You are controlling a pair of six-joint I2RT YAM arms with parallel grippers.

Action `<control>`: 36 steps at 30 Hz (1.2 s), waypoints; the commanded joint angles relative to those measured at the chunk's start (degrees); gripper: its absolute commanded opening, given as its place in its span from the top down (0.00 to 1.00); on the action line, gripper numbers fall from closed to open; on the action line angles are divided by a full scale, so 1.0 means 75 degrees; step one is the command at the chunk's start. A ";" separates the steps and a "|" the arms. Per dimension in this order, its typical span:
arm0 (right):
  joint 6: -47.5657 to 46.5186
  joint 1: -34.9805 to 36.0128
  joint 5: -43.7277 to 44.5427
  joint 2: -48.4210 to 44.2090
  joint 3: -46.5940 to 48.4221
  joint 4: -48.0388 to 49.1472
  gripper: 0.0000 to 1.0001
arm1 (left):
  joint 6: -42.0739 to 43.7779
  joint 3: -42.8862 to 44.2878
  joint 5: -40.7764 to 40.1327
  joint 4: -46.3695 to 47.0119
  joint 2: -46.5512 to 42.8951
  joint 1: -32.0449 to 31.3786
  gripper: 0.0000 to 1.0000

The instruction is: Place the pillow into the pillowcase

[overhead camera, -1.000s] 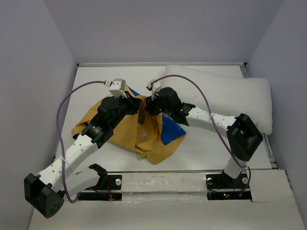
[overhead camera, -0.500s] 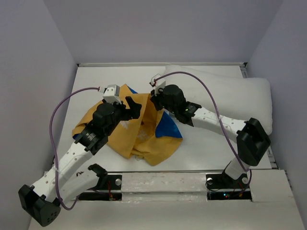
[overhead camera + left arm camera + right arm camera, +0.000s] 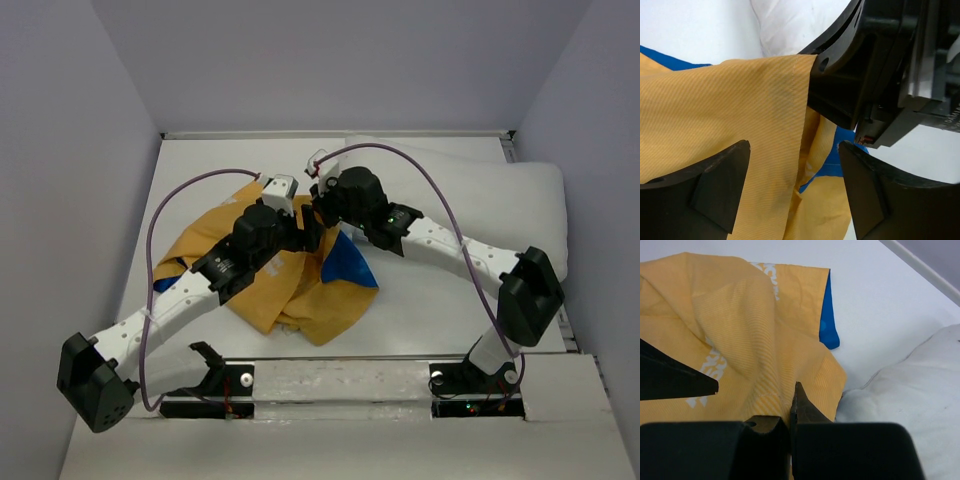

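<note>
Quick headcount: one pillowcase, one pillow, and my two grippers. My right gripper is pressed together on a yellow fold of the pillowcase, pinching it right by a stitched hem. My left gripper is spread wide, with one finger on each side of the cloth hanging from that pinch, and it isn't gripping anything. The two sit just beside each other, so it's pretty cramped in there.

The pillowcase is a crumpled heap, mostly yellow-orange with bits of white lettering. Blue peeks out at a corner beyond the right gripper and in a patch below it. Most of the cloth lies under and behind both grippers, back toward my bases. The pillow is plain white and plump. It starts just to the right of the right gripper and stretches well off that way.

For room, there's bare white table ahead of the left gripper up to the far rim. There's more bare table to its left before the wall. The right side is mostly pillow.
</note>
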 commanded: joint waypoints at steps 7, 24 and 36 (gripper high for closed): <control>0.0209 -0.0141 -0.0601 -0.0278 0.0394 -0.0158 1.00 | 0.0416 0.0363 -0.1598 0.0286 0.0471 -0.0288 0.28; 0.0420 -0.1382 -0.2101 -0.0736 -0.0320 -0.0123 1.00 | 0.0686 0.1347 -0.2128 -0.0673 0.0180 -0.0288 1.00; 0.0255 -0.2516 -0.3249 -0.0851 0.0007 -0.0978 0.17 | 0.0838 0.2098 -0.0498 -0.0711 0.0881 0.0086 1.00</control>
